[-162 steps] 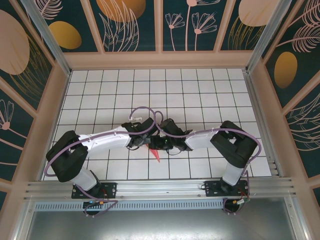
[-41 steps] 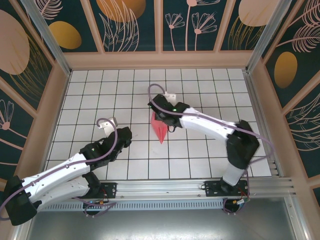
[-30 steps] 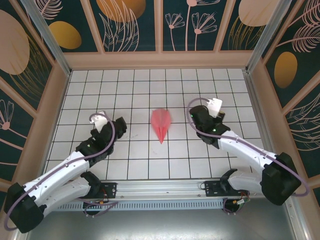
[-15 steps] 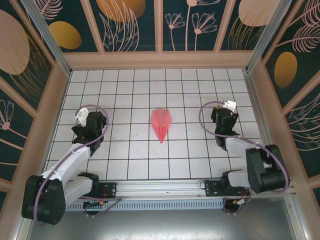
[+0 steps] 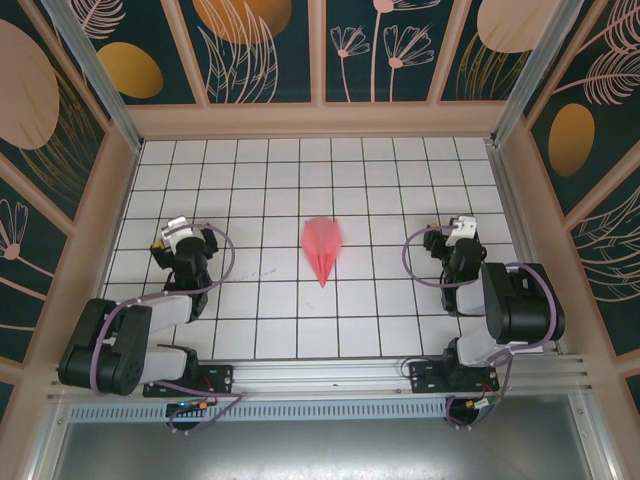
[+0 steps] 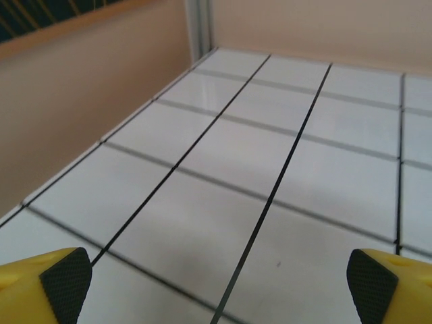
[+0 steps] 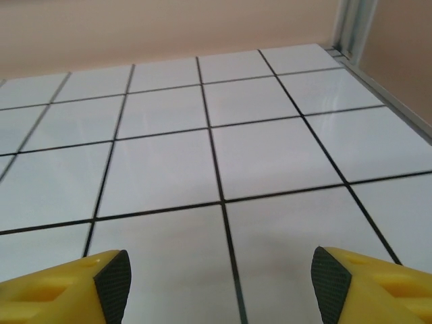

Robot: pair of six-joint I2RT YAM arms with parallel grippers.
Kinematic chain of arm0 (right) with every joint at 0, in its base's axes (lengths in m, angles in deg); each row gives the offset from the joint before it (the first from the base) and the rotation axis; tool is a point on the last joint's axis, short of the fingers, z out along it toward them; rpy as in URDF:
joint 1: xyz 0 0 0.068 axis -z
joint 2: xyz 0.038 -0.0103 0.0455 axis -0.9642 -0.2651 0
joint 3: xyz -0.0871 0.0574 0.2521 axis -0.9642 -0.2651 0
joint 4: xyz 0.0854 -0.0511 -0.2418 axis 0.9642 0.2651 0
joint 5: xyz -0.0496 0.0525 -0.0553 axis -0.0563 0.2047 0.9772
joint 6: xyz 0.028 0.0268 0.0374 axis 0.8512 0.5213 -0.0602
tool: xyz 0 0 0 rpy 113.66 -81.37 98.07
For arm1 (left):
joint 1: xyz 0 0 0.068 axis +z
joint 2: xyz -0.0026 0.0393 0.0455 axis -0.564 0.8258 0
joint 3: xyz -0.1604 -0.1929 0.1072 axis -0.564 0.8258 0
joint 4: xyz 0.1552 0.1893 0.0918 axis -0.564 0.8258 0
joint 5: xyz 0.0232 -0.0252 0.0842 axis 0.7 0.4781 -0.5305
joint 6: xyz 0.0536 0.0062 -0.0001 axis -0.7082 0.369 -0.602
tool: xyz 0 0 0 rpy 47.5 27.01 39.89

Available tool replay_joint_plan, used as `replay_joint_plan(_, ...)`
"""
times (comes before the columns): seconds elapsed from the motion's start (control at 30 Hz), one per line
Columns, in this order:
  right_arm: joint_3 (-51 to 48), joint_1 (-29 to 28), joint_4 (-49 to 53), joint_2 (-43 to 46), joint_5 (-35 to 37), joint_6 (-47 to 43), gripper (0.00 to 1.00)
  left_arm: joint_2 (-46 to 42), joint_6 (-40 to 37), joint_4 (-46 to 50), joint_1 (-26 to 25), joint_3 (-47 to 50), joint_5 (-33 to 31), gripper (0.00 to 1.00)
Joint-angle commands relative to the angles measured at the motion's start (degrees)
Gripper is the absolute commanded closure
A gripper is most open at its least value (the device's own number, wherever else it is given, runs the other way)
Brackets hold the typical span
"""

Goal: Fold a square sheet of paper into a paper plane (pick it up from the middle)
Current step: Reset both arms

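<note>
Lying finished on the tiled table (image 5: 400,180), the paper plane (image 5: 322,250) sits in the top view between the two claws, well to the right of the left gripper (image 5: 186,250) and well to the left of the right gripper (image 5: 457,250). The folding looks complete, with nothing obvious left to do.

In the left wrist view, the pads (image 6: 65,283) stand wide apart over bare tiles and grip nothing.

In the right wrist view, the pads (image 7: 113,277) are likewise spread and empty.

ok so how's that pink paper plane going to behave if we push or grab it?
Probably very light and floppy: the paper plane is thin folded pink paper. Likely to slide, not roll, on the glossy tiled table. A hard pinch would probably crush its creases.
</note>
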Motion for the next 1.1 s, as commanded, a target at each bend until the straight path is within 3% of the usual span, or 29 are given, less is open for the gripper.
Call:
replay_joint_plan(0.0, 2.1, 0.9, -4.6, -0.2, -4.1, 1.1, 0.25, 2.5, -6.4, -15.3, 1.0, -0.2, 3.9, 0.01)
replay_joint_plan(0.03, 2.1, 0.9, -4.2, -0.2, -3.9, 1.3, 0.23, 3.4, -7.7, -16.5, 1.1, -0.5, 5.0, 0.01)
replay_joint_plan(0.07, 2.2, 1.0, -4.3, -0.2, -3.5, 1.5, 0.04, 4.8, -9.2, -20.2, 1.4, 0.3, 7.1, 0.01)
replay_joint_plan(0.1, 2.2, 1.0, -4.2, -0.2, -3.4, 1.5, 0.01, 7.4, -8.9, -25.3, 2.1, 1.8, 8.5, 0.01)
replay_joint_plan(0.13, 2.2, 1.0, -4.3, -0.3, -3.5, 1.5, 0.01, 9.4, -8.7, -29.8, 2.9, 2.5, 8.7, 0.01)
replay_joint_plan(0.2, 2.3, 1.1, -4.2, -0.3, -3.4, 1.6, 0.01, 7.4, -7.0, -24.2, 4.4, 1.8, 12.3, 0.01)
replay_joint_plan(0.27, 2.3, 1.1, -4.2, -0.2, -3.1, 1.8, 0.01, 13.0, -5.9, -35.1, 6.8, 4.2, 15.8, 0.01)
replay_joint_plan(0.3, 2.3, 1.1, -4.2, -0.2, -3.0, 1.8, 0.01, 12.4, -5.2, -33.9, 7.2, 3.2, 15.8, 0.01)
replay_joint_plan(0.33, 2.2, 1.2, -4.1, -0.3, -3.0, 1.8, 0.01, 10.0, -4.1, -23.6, 7.8, 0.9, 16.8, 0.01)
replay_joint_plan(0.4, 2.2, 1.1, -4.3, -0.2, -2.5, 2.0, 0.01, 12.4, -4.1, -30.0, 8.2, 2.0, 16.2, 0.01)
replay_joint_plan(0.43, 2.1, 1.0, -4.4, -0.2, -2.1, 2.0, 0.01, 10.7, -3.7, -25.7, 8.2, 1.3, 16.3, 0.01)
replay_joint_plan(1.07, 2.0, 0.8, -4.8, -0.2, -0.9, 2.1, 0.01, 11.1, -4.3, -27.3, 8.2, 1.8, 16.4, 0.01)
